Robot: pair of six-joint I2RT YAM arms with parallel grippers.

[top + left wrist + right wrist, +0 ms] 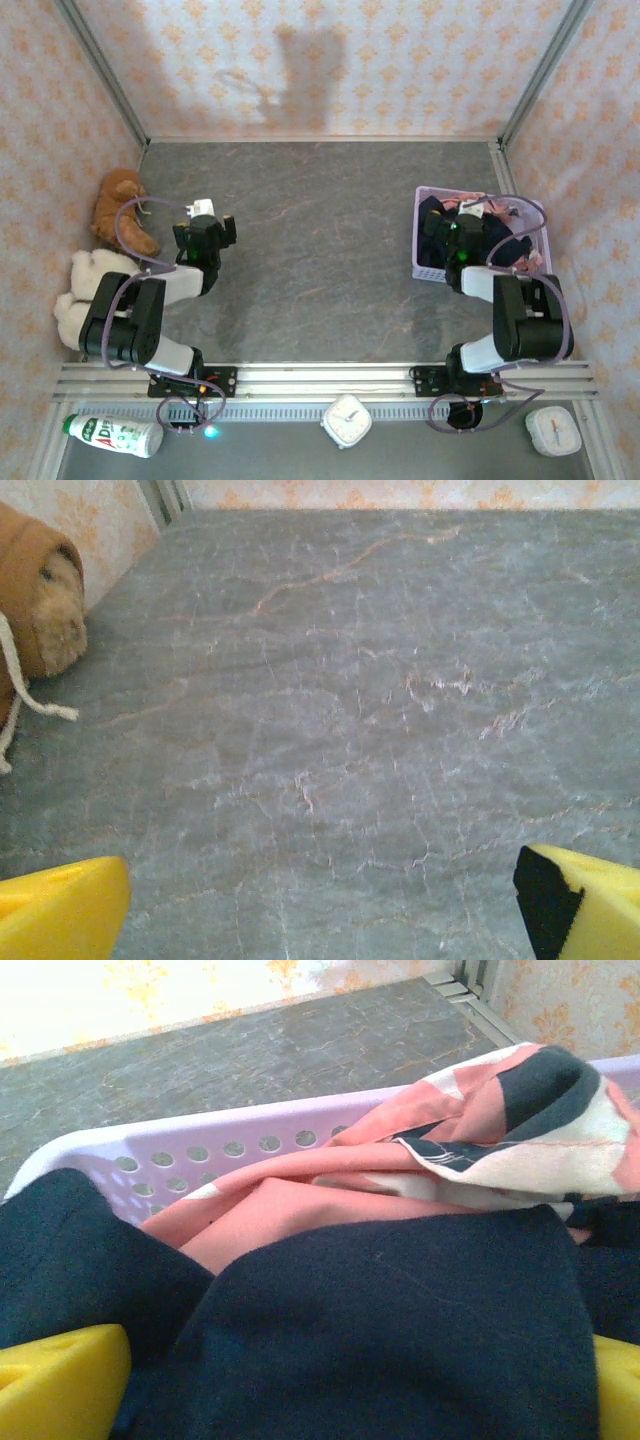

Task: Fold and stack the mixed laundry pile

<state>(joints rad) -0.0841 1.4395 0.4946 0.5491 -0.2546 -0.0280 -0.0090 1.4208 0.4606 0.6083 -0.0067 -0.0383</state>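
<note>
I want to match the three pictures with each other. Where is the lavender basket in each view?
Top external: basket at the right, midway up.
Right wrist: basket wall runs across the middle, behind the pink cloth and the navy cloth.
Left wrist: this camera faces the table, with a brown toy at the left edge.
Shared landmark: the grey marbled table, seen in all three views.
</note>
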